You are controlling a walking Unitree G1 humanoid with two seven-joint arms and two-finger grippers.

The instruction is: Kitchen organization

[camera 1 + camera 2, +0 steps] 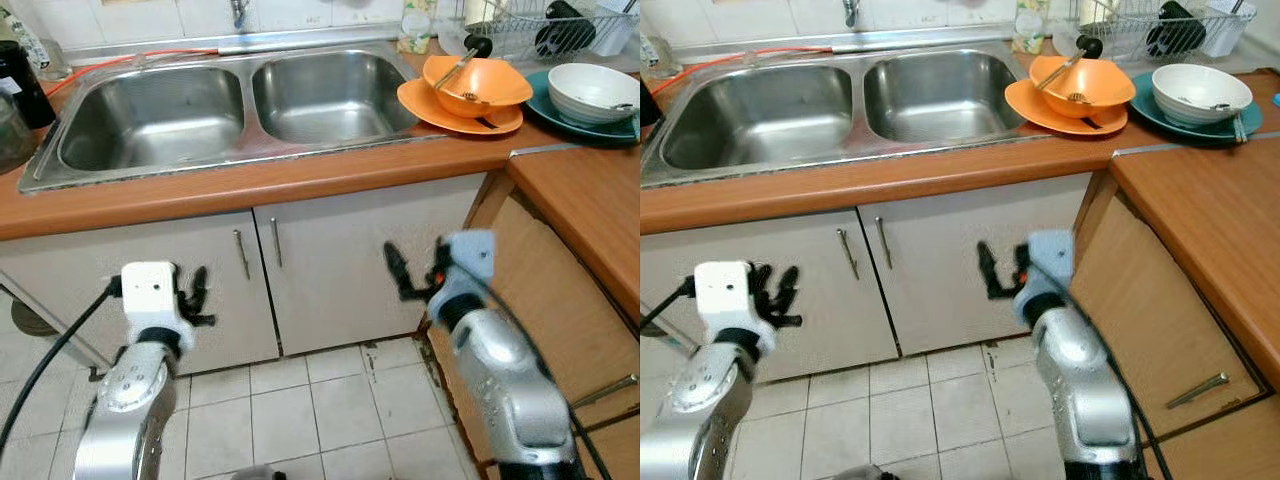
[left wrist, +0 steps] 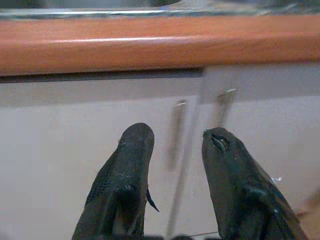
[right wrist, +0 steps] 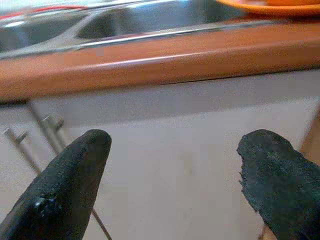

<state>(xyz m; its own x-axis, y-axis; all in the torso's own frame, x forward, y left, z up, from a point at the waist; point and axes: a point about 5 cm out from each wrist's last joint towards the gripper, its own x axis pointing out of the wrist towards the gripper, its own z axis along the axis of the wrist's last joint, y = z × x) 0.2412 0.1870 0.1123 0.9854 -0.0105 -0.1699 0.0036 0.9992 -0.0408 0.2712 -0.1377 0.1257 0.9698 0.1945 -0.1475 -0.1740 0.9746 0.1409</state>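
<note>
An orange bowl with a black-handled utensil sits on an orange plate on the counter, right of the double steel sink. Further right, a white bowl rests on a teal plate. Both grippers are below the counter edge, facing the grey cabinet doors. My left gripper is open before the left door, near its handles. My right gripper is wide open before the right door. Neither holds anything.
A wire dish rack stands at the back right. A dark bottle is left of the sink. The wooden counter turns a corner on my right, with a wood cabinet front close to my right arm. The floor is tiled.
</note>
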